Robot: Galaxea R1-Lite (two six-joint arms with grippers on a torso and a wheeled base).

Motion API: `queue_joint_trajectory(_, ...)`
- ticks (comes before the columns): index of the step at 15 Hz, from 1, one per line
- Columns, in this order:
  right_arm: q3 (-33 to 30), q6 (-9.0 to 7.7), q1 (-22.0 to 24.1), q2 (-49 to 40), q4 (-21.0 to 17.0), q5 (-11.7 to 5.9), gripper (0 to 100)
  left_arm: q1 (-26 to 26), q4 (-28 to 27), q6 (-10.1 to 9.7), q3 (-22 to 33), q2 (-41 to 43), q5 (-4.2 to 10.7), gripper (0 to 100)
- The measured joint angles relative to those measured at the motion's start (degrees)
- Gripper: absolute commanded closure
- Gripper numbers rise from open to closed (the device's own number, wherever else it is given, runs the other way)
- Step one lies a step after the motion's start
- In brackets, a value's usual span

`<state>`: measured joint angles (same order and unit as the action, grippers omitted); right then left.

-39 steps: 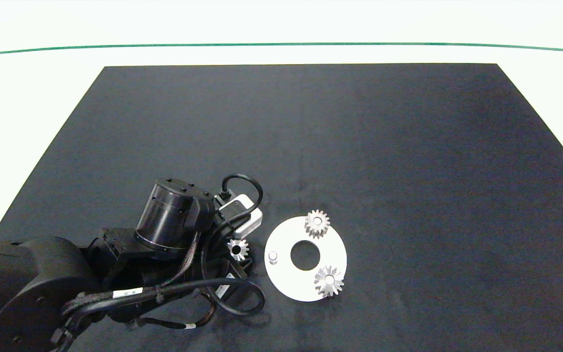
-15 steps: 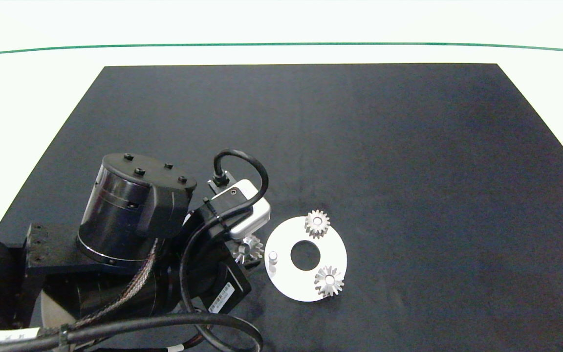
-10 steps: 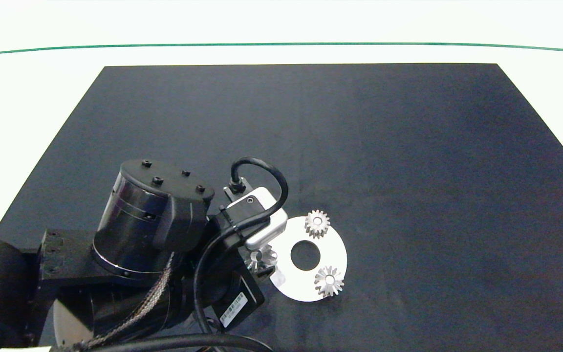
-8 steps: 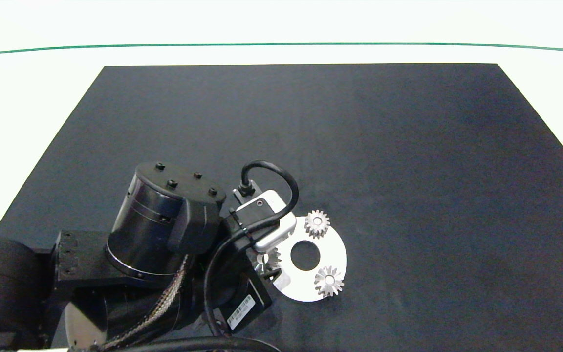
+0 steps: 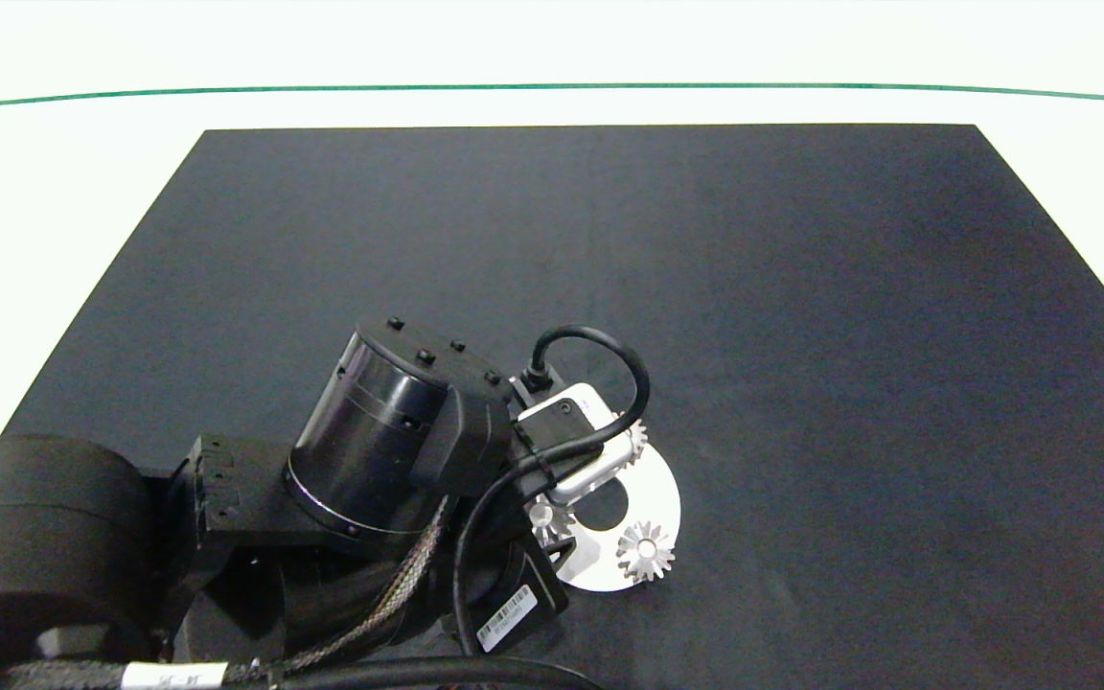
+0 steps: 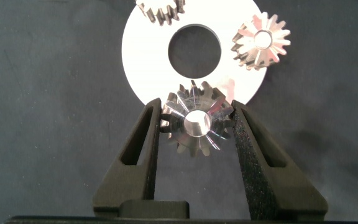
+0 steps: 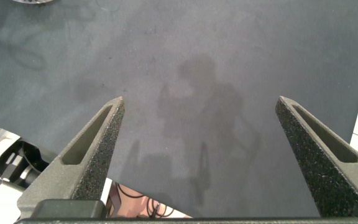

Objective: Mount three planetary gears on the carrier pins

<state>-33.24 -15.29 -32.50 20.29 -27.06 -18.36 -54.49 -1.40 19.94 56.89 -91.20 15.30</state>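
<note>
Left claw (image 6: 195,124) clamping a gear (image 6: 196,122), over white disc (image 6: 143,59) rim

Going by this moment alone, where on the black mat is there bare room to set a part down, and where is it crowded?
The black mat is bare across its far half and whole right side, beyond the white disc. It is crowded near-left: the left gripper, shut on the third gear, hangs over the disc's edge, beside two seated gears. The right gripper is open over bare mat.
</note>
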Motion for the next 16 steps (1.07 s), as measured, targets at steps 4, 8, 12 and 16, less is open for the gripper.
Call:
queue_joint_trajectory(4,0.0,0.0,0.01,-0.34,-0.02,0.01,0,0.17,-0.27,0.21,0.35,-1.19,0.68,100)
queue_joint_trajectory(8,0.17,0.0,0.0,-0.52,-0.05,0.0,0,0.44,-0.17,0.5,1.4,-2.02,0.79,100)
queue_joint_trajectory(12,0.2,0.0,0.01,-0.52,-0.05,0.0,0,0.5,-0.02,0.52,2.11,-3.23,0.85,100)
queue_joint_trajectory(16,0.2,0.02,0.01,-0.63,-0.11,0.0,0,0.66,0.11,0.61,2.17,-4.56,0.84,100)
